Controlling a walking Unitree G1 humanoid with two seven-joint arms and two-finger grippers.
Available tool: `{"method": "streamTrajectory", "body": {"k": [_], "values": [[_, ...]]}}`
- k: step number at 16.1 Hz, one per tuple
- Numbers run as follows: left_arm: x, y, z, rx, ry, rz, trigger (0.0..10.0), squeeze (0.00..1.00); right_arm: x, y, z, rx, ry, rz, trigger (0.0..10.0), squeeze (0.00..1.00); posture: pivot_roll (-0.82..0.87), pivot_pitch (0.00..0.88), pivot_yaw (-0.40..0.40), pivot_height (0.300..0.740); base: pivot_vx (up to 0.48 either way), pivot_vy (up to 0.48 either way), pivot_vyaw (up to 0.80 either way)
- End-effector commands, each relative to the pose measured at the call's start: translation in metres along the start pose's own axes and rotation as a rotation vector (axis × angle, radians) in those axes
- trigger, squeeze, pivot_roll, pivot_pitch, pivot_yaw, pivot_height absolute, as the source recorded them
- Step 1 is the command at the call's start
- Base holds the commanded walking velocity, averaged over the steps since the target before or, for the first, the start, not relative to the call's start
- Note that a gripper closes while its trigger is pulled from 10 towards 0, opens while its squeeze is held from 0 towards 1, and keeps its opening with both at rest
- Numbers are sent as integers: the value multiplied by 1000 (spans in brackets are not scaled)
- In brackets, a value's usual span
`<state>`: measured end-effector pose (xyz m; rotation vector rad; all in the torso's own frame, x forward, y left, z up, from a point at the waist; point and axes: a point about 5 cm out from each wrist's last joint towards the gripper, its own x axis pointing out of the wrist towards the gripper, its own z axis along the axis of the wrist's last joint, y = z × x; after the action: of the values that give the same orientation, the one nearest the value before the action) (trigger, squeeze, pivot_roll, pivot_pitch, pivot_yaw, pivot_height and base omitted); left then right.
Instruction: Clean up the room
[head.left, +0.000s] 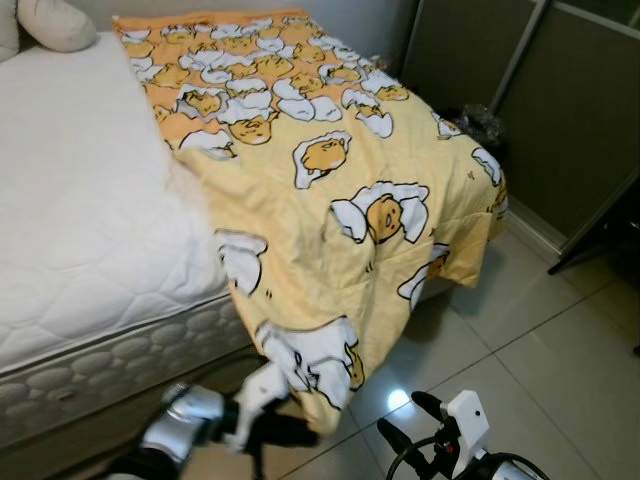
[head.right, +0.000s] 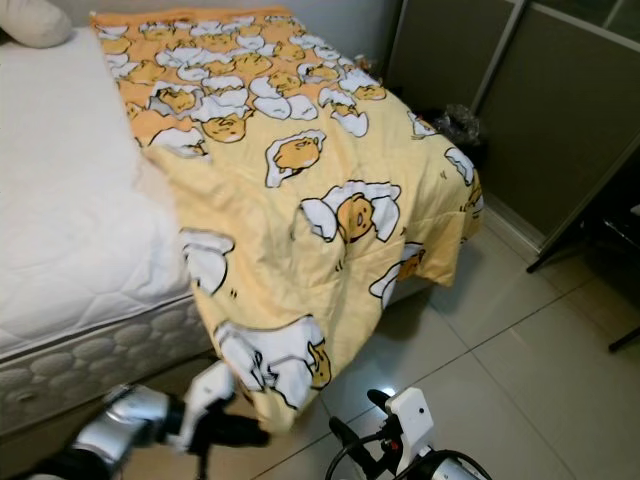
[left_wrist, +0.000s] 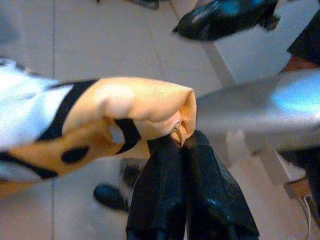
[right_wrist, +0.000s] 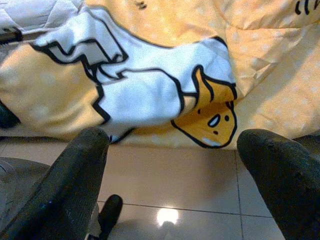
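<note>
A bed with a white quilted mattress (head.left: 80, 230) stands on a pale tiled floor (head.left: 540, 350). A yellow blanket (head.left: 340, 200) printed with egg cartoons lies across the mattress's right part, draping over the foot end and corner down toward the tiles. A cream pillow (head.left: 55, 22) rests at the mattress's far left end.

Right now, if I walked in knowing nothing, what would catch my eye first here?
The yellow blanket printed with cartoon eggs, spread across the right side of the bed and hanging off its foot toward the tiled floor. Beside it the bare white mattress lies uncovered. Low down, the robot's left gripper is shut on the blanket's hanging corner, while the right gripper hovers open well above the floor in front of it.
</note>
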<state>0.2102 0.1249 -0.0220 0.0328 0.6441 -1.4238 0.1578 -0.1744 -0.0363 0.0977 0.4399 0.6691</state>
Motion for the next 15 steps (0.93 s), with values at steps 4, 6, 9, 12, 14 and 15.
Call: {"method": "streamTrajectory", "body": {"k": [4, 6, 9, 12, 14, 15], "values": [[33, -9, 23, 61, -31, -124, 0, 0, 4, -4, 5, -21, 11, 19, 10000, 0, -66, 4, -47, 736, 0, -416, 0], [44, -21, 21, 61, -8, -222, 0, 0, 6, -5, 7, -24, 16, 23, 10000, 0, -67, 2, -43, 736, 0, 0, 0], [52, -24, 10, 51, 49, -181, 3804, 0, 8, -6, 8, -26, 12, 13, 10000, 0, -71, 1, -35, 736, 0, 0, 0], [56, -25, -1, 58, 126, -99, 10000, 0, 9, -8, 10, -27, 3, 2, 10000, 0, -73, 0, -33, 736, 0, 0, 0], [55, -23, -9, 71, 184, -42, 10000, 0, 8, -10, 10, -28, 1, -5, 10000, 0, -71, 0, -34, 736, 0, 0, 0], [55, -23, -12, 82, 201, -3, 10000, 0, 7, -11, 10, -29, 3, -5, 10000, 0, -68, 0, -36, 736, 0, 0, 0]]}}
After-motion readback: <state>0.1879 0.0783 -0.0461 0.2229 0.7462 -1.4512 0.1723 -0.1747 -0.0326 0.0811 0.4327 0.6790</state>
